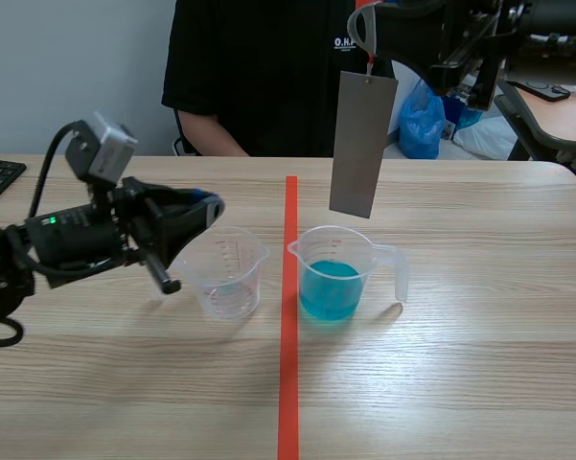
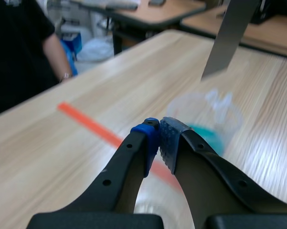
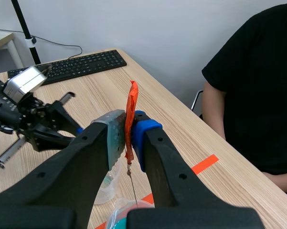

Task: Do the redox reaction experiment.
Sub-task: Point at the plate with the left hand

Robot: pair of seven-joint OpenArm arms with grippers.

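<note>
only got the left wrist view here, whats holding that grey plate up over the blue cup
Observer: The right claw, shut on an orange tag; the plate hangs below it on a thin wire.
Operator: ok and whats under my claw
Observer: An empty clear cup; the left claw, shut, hovers by its rim.
Operator: which side of the tape is it
Observer: It is on the left arm's side of the red line; the blue cup sits on the other.
</note>
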